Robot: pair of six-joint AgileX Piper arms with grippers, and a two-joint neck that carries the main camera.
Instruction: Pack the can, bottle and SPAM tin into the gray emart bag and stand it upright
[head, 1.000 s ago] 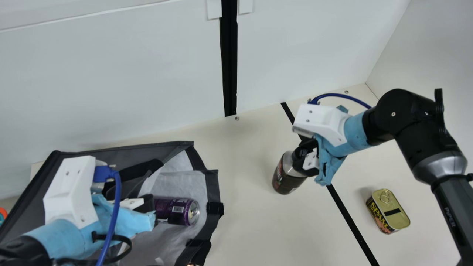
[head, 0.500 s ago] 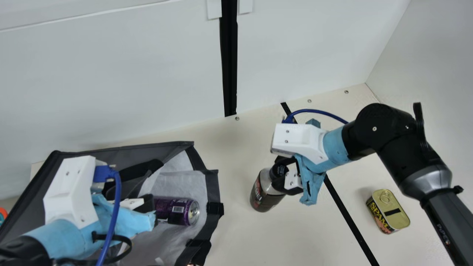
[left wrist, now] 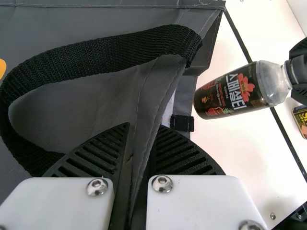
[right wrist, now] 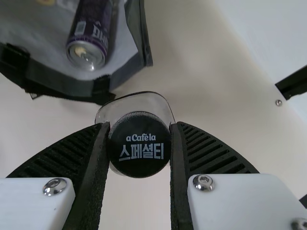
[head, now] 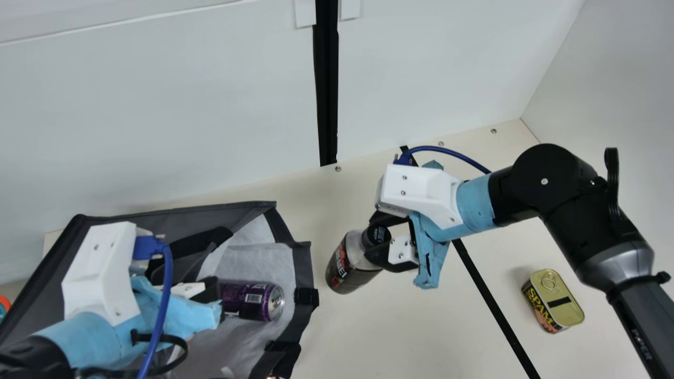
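**Bottle (head: 350, 266) being held outside the gray emart bag (head: 304, 268)**

The right gripper (head: 382, 238) is clamping the bottle by its black cap (right wrist: 139, 144), one ribbed finger pressing on each side. The bottle is tilting, its base pointing toward the bag and its dark label (left wrist: 230, 96) facing the left wrist camera. The bag is lying open on the cream table (head: 358, 342), its mouth facing the bottle. Inside, the purple can (head: 253, 300) is resting on its side on the pale lining (head: 263, 255), its top end pointing toward the mouth. The left gripper (head: 184, 277) is pinching a fold of the bag's gray fabric (left wrist: 153, 105), beside a black webbing handle (left wrist: 110, 52). The SPAM tin (head: 566, 308) is sitting on the table, well apart from the bag, beyond a black stripe (head: 495, 305).
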